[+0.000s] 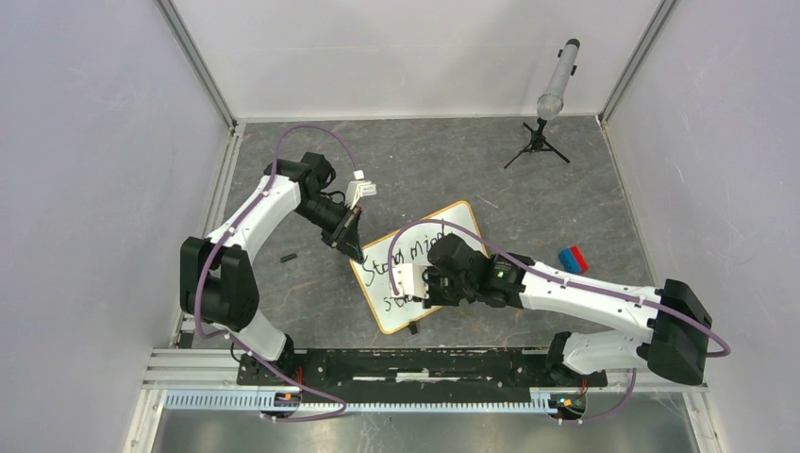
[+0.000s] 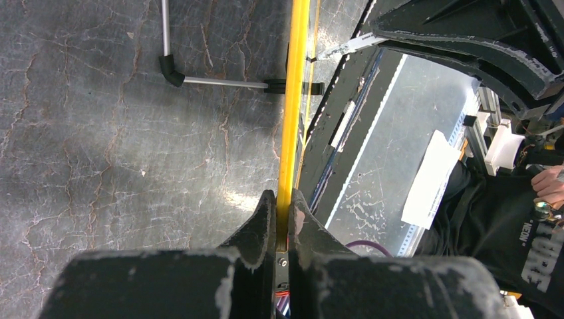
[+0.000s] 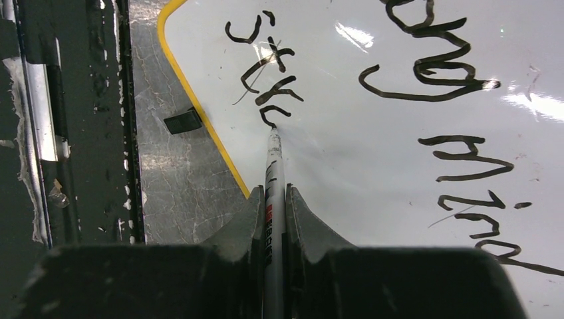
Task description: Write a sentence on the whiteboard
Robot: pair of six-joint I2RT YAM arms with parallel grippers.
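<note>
Bottom centre, the right claw [image 3: 274,194] pinches a marker [image 3: 273,156] whose tip meets the whiteboard [image 1: 456,223] in the middle of the overhead view; beyond, the left claw [image 2: 283,199] clamps its edge, so light, even strokes should suit.

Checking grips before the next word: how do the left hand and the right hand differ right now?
The left hand is clamped on the yellow frame edge of the whiteboard; the right hand is clamped on a marker. The left hand sits at the board's rim, while the right hand hangs over the writing face, marker tip at a stroke's end. Both are shut on something thin.
</note>
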